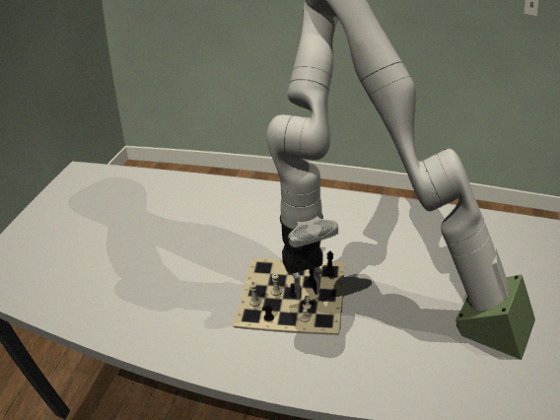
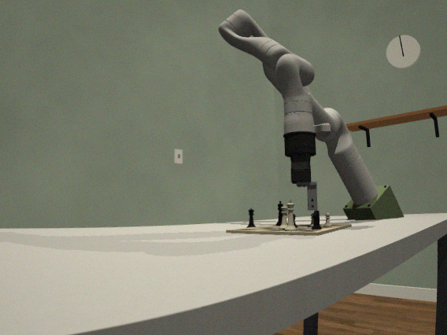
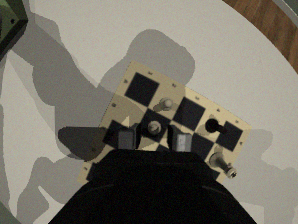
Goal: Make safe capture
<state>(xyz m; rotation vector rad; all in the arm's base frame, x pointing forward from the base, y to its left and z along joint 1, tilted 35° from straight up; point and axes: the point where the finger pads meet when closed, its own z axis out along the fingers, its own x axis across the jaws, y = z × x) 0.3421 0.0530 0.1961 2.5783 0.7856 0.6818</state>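
A small chessboard lies on the white table. My gripper hangs straight down over its middle, open and empty. In the side view its fingers stand just above a short black piece without touching it. In the wrist view a white piece shows between the two fingertips. Around it stand a tall white piece, a white piece, a black pawn, a white pawn and a black piece at the far right corner.
The arm's green base stands on the table to the right of the board. The table's curved front edge runs close below the board. A wooden wall rail is behind the arm.
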